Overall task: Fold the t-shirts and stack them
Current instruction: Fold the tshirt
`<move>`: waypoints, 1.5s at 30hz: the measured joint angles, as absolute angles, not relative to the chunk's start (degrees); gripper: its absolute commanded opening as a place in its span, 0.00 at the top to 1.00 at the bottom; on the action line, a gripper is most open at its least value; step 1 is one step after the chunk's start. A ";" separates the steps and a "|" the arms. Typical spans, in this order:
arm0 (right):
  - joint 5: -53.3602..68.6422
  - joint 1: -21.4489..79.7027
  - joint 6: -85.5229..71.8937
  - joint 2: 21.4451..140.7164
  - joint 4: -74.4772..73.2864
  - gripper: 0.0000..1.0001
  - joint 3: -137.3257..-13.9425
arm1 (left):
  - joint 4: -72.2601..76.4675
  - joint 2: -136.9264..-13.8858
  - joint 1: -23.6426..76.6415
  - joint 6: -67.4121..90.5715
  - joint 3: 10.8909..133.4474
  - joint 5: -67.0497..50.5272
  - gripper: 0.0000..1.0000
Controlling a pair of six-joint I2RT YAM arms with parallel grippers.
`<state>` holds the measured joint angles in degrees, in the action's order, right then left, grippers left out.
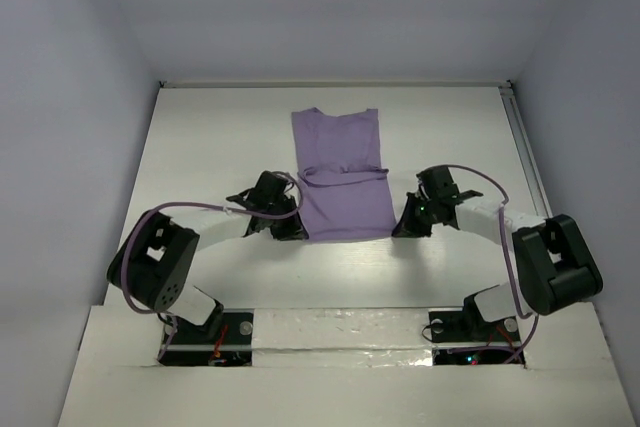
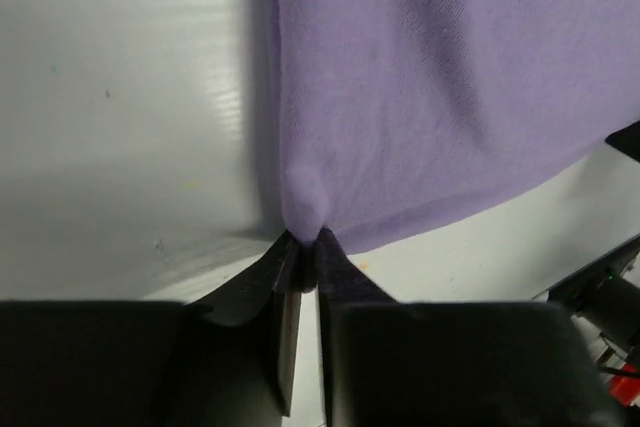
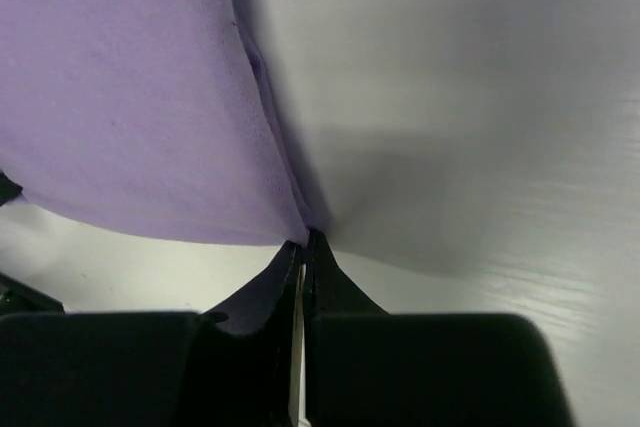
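The lavender t-shirt (image 1: 340, 172) lies on the white table, folded into a long narrow strip with its sides turned in. My left gripper (image 1: 298, 231) is shut on the shirt's near left corner, and my right gripper (image 1: 398, 230) is shut on its near right corner. In the left wrist view the black fingertips (image 2: 305, 245) pinch a small bunch of purple cloth (image 2: 450, 87). In the right wrist view the gripper (image 3: 304, 244) pinches the pointed corner of the cloth (image 3: 120, 97). The near edge is lifted slightly off the table.
The white table (image 1: 210, 147) is boxed in by pale walls at the left, right and back. A rail runs along the right edge (image 1: 520, 137). The arm bases sit on a white ledge (image 1: 330, 332) at the near edge.
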<state>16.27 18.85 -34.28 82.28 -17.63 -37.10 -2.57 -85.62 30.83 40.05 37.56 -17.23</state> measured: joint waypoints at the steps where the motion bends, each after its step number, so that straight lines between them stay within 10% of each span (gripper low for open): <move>1: 16.67 18.85 -34.30 81.78 -17.98 0.69 -36.91 | -2.35 -84.84 31.05 40.60 36.60 -17.32 0.77; 4: 17.63 18.85 -34.04 80.68 -19.73 0.46 -37.19 | -2.61 -82.41 31.05 41.85 35.59 -18.04 0.52; 9: 16.88 18.83 -32.25 78.83 -27.09 0.51 -42.24 | -9.02 -79.33 31.05 40.88 36.82 -14.24 0.50; 10: 16.64 18.83 -31.68 78.52 -28.36 0.64 -44.16 | -10.94 -78.70 31.05 40.58 37.74 -13.21 0.53; 11: 16.49 18.83 -30.98 78.28 -29.17 0.99 -46.30 | -12.53 -77.97 31.05 40.32 38.81 -12.19 0.66; 17: 17.04 19.77 -29.93 81.03 -26.35 1.00 -57.32 | -13.89 -75.00 31.29 39.86 47.20 -10.31 0.88; 45: 14.98 30.50 -30.41 116.16 -17.47 1.00 -78.91 | -1.91 -85.49 36.23 44.01 38.57 -10.83 0.96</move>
<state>14.98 30.50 -30.41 116.16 -17.47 -78.91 -1.91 -85.49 36.23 44.01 38.57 -10.83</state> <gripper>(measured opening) 0.011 0.049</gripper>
